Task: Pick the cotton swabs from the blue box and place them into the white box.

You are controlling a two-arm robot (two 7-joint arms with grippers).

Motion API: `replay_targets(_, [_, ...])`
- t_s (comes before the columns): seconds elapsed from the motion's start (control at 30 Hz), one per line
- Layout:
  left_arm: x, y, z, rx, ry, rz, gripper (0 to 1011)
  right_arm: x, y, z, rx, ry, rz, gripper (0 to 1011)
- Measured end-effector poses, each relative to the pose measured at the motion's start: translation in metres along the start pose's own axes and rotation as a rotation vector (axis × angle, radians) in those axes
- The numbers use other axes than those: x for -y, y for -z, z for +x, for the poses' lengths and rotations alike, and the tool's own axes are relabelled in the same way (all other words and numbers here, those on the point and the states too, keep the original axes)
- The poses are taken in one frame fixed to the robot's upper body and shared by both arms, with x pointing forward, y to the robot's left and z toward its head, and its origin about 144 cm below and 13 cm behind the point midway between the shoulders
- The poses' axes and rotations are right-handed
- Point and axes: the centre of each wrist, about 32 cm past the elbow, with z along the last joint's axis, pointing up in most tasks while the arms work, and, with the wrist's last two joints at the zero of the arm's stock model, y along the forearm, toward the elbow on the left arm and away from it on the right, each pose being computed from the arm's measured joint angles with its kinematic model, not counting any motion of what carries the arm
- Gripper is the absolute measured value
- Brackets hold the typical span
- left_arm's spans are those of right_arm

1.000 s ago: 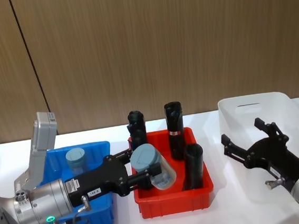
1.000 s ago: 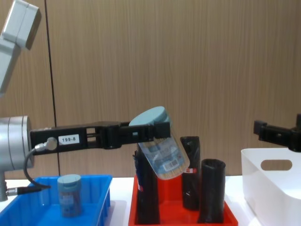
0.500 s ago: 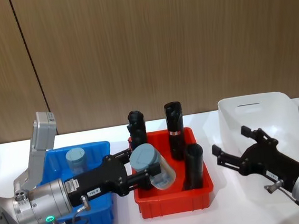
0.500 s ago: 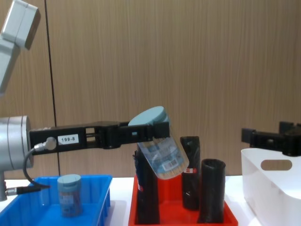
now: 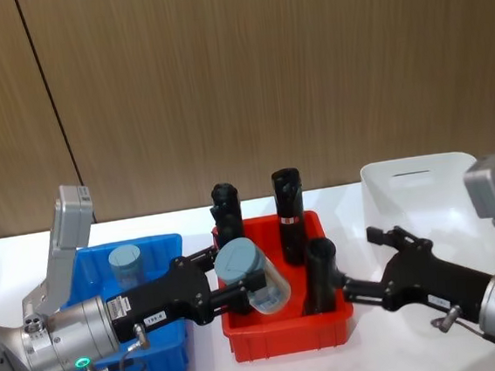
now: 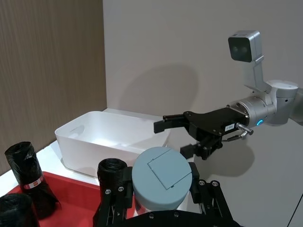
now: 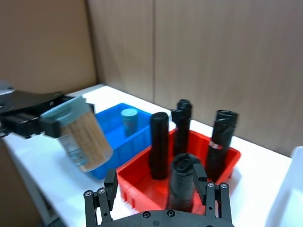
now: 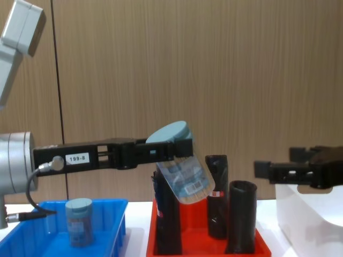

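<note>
My left gripper [image 5: 242, 288] is shut on a clear cotton swab jar [image 5: 256, 277] with a grey-blue lid. It holds the jar tilted in the air above the near left part of the red tray [image 5: 289, 339]. In the chest view the same jar [image 8: 185, 174] hangs beside the black rolls. A second jar [image 5: 125, 265] stands upright in the blue box [image 5: 134, 369] at the left. My right gripper [image 5: 358, 262] is open, level with the held jar, between the red tray and the white box [image 5: 381, 208]. The left wrist view shows that gripper [image 6: 173, 138] facing the lid [image 6: 162, 177].
Several tall black rolls [image 5: 290, 212] stand upright in the red tray, which sits between the two boxes. A wood-panelled wall runs behind the white table. In the chest view the white box [image 8: 305, 219] sits at the far right, behind my right gripper [image 8: 274, 161].
My right gripper has moved left, from over the white box to the red tray's right edge, toward the held jar. The left gripper and its jar have stayed still.
</note>
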Motion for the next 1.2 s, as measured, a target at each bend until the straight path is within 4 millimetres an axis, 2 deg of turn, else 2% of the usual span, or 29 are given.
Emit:
replay_targets(0.43, [0.000,0.000,0.000,0.000,0.000,0.000,678,-0.022,-0.009,0.002,0.043,-0.168,-0.054,1002])
replay_targets(1.2, [0.000,0.000,0.000,0.000,0.000,0.000,678,-0.048,-0.017,-0.006,0.061,-0.283,-0.049,1002])
